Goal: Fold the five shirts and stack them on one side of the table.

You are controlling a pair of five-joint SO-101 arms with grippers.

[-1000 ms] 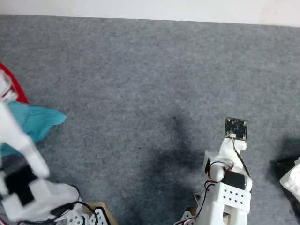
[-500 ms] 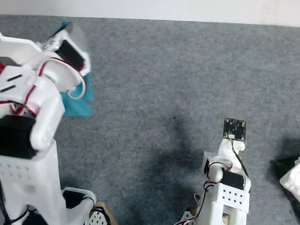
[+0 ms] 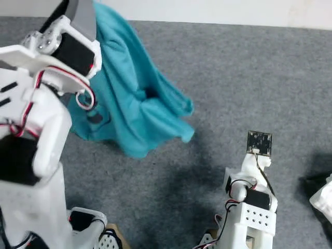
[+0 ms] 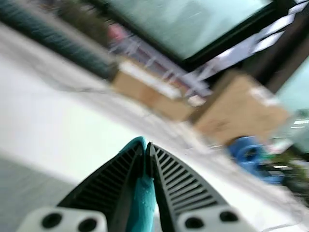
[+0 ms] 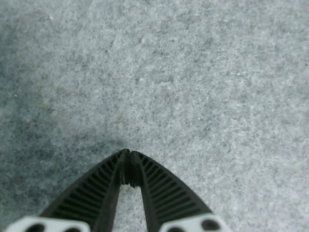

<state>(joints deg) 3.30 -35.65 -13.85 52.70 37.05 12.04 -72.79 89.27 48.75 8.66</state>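
High view: the teal shirt (image 3: 140,111) hangs bunched and crumpled in the air, its lower folds trailing over the grey worktop (image 3: 249,78). None of it lies flat. It is pinched at its upper edge by the left end effector (image 4: 146,150), whose jaws are clamped almost together with a strip of teal cloth between them. The left wrist view looks out past the jaws at the room rather than down at the surface, which fits an arm raised high. The shirt is probably held this high so that the fabric drops under its own weight and opens out, ready to be laid down and spread for folding.

The left arm (image 3: 41,104) stands just beside the shirt and overlaps one side of it. The right arm (image 3: 251,207) is well apart from the shirt, on the side away from the left arm. The right end effector (image 5: 128,154) is closed on nothing and points down at bare felt, seemingly parked clear of the swinging cloth. Farther from the shirt, beyond the right arm, a dark and white heap (image 3: 321,194) sits at the worktop's edge; I cannot tell whether it is more shirts. No shirt is folded or stacked yet.
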